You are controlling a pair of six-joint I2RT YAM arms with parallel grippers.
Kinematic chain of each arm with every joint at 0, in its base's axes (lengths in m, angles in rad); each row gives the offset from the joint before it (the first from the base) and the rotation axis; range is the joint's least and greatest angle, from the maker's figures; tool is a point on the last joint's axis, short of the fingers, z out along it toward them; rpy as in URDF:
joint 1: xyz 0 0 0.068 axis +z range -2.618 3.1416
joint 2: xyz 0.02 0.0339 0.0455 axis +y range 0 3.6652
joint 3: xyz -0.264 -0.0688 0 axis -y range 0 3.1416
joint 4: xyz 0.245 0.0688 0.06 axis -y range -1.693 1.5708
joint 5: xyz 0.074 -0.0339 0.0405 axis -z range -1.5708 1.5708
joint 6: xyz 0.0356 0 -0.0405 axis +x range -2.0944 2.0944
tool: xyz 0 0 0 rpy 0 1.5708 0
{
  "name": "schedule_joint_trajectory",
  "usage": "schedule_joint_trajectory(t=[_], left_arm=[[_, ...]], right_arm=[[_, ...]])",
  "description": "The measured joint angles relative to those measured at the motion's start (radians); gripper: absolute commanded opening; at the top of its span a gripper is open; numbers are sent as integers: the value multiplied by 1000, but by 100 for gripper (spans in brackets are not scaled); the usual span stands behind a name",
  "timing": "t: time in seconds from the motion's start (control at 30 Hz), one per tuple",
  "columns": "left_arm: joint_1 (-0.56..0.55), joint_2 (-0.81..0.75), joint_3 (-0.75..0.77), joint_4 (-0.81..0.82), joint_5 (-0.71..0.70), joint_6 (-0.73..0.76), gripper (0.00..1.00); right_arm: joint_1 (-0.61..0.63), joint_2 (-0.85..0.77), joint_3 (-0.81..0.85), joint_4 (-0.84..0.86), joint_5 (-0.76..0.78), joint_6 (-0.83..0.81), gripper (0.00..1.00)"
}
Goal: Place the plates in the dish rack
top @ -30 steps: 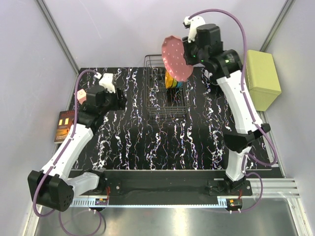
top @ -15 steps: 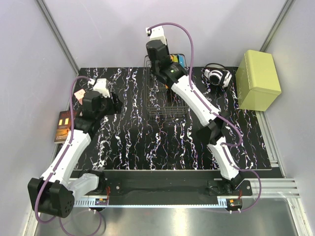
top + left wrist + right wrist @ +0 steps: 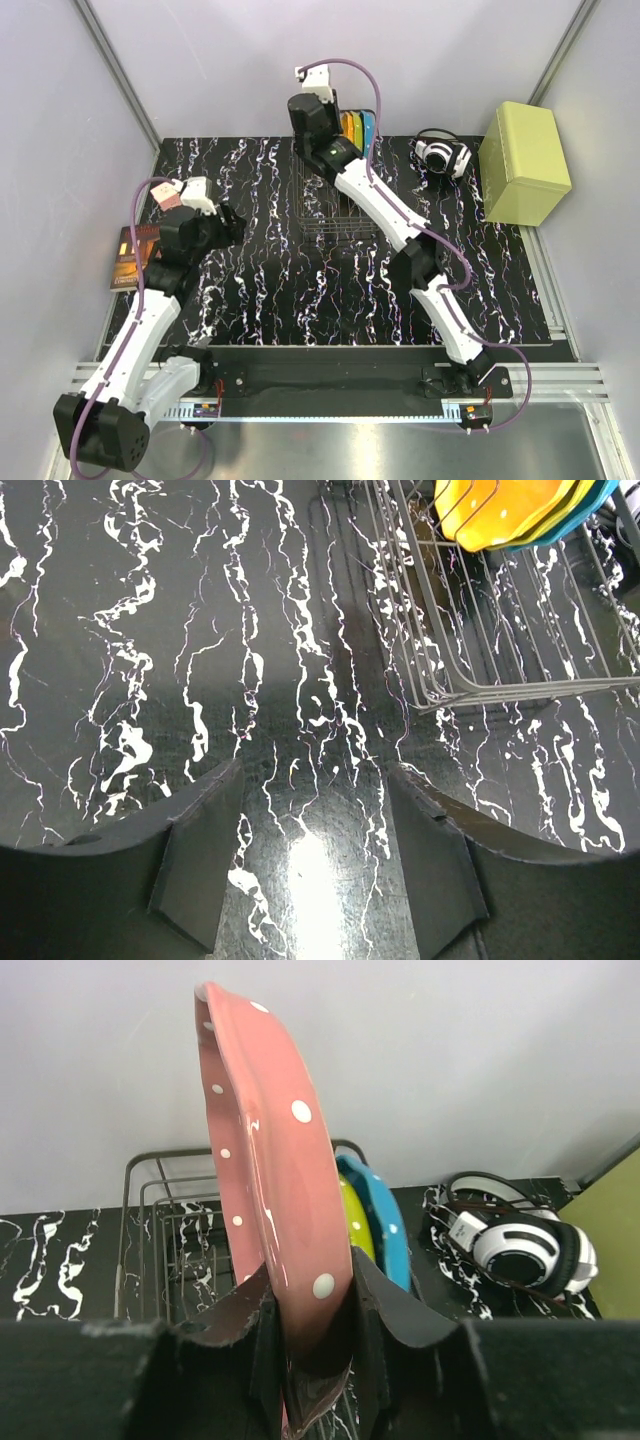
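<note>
Worktop: your black, white-veined worktop (image 3: 260, 290) is carrying everything here, with both arms reaching out over it.
Dish rack: the dish rack (image 3: 325, 215) is sitting toward the far middle of the worktop, its long side running away from you.
Box: a pale green box (image 3: 525, 165) is standing at the far right corner, well apart from the rack.
Racked plates: the orange plate (image 3: 500, 515), the yellow-green plate (image 3: 355, 1220) and the blue plate (image 3: 385, 1225) are standing on edge side by side at the rack's far end.
Pink plate: the pink plate (image 3: 270, 1180) is standing upright over the rack, just beside the yellow-green one; you cannot tell whether its lower rim is resting in the rack.
Headphones: white headphones (image 3: 445, 155) are lying between the rack and the box.
Right gripper: your right gripper (image 3: 305, 1310) is clamping the pink plate's near rim.
Left gripper: your left gripper (image 3: 315, 780) is hanging over bare worktop left of the rack, fingers apart and holding nothing.
</note>
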Motion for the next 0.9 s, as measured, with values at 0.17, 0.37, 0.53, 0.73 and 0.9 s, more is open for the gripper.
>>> schedule_joint_trajectory(t=[0.17,0.37,0.53,0.73,0.9], left_arm=[[10,-32,-24,13,3,-10,95],[18,-45,-53,27,3,-15,99],[28,-48,-80,40,3,-21,99],[36,-48,-85,46,8,-29,99],[38,-47,-85,47,14,-30,99]], right_arm=[[-2,84,7,59,5,-31,0],[-11,149,7,77,6,-56,0],[-26,155,7,96,6,-74,0],[-41,158,7,145,6,-93,0],[-48,169,7,155,5,-98,0]])
